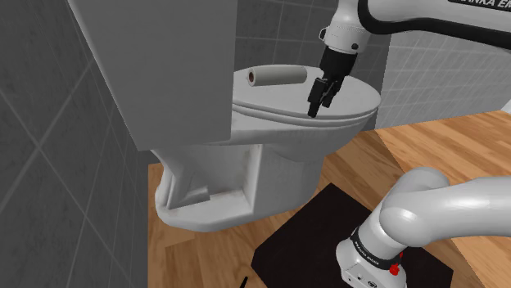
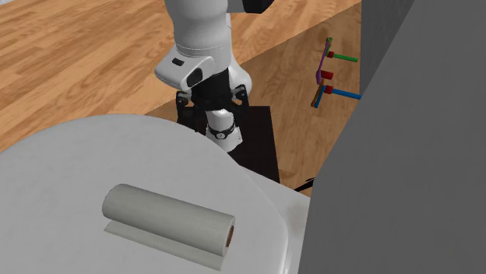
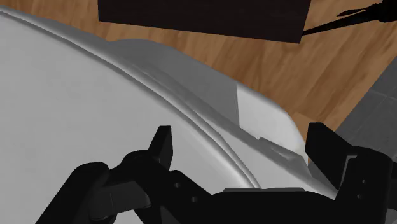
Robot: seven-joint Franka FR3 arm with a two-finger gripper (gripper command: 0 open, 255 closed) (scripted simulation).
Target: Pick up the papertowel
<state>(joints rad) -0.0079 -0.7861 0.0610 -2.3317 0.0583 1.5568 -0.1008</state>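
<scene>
Paper towel roll (image 1: 278,77) lies sideways on the closed toilet lid (image 1: 360,102) in the shoulder view, the gripper (image 1: 314,109) just beside its end, grey tiled wall (image 1: 49,98) around. From the second exterior view the lid looks smooth above a wood floor (image 2: 78,47), so a nudge could roll it off. Wrist view: fingers (image 3: 164,143) spread, empty, over the lid's rim.

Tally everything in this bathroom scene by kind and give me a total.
Pale grey paper towel roll, lying on its side: 1
White toilet with its lid closed: 1
White robot arm with an open all-black gripper: 1
Black box stand: 1
Multicoloured rod-like object: 1
Total: at least 5
</scene>
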